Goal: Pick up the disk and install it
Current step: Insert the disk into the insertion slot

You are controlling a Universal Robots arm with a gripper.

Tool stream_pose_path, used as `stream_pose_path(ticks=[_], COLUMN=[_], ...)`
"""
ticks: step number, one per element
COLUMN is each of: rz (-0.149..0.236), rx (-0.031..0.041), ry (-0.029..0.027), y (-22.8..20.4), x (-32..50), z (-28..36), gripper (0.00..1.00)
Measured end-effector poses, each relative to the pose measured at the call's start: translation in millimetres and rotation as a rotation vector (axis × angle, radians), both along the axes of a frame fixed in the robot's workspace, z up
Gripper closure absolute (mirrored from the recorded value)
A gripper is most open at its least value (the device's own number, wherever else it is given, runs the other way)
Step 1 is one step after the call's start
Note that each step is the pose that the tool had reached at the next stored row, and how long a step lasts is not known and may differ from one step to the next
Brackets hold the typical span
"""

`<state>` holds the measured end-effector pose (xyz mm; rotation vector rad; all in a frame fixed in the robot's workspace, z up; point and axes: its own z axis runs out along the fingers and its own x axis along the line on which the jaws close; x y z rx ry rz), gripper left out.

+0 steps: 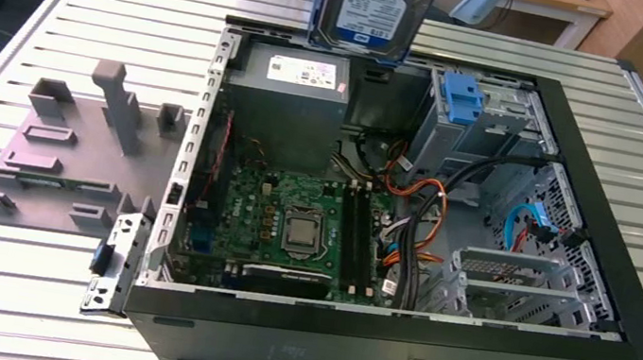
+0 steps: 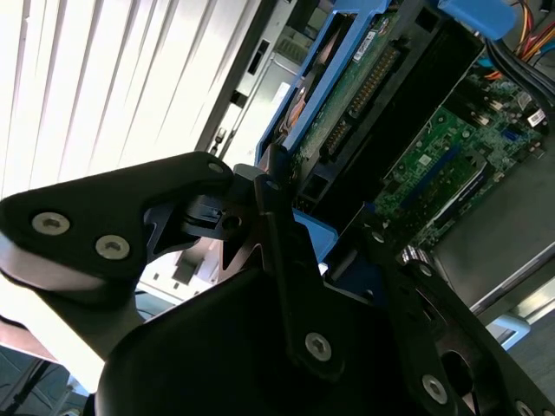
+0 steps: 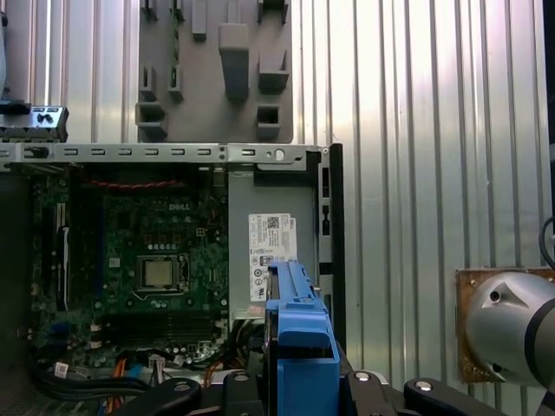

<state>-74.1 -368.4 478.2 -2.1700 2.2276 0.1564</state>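
Grasping the disk (image 1: 374, 2) in the claw (image 2: 316, 232) by its blue rails, upright above the power supply (image 1: 287, 98) of the open computer case (image 1: 397, 356) on the table (image 1: 9, 305).

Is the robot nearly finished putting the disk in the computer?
About halfway. Done: the disk is picked up and hangs in the air above the open computer case. In hand: the gripper is shut on the disk's blue rail. Left: the disk is not inside the case yet, so it is not installed.
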Motion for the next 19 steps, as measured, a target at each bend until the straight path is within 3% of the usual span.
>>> stream_pose_path(ticks=[19], rz=[0.000], rx=[-0.0001], ry=[0.0000], y=[-2.6], x=[4.3], z=[0.0], gripper=[0.63])
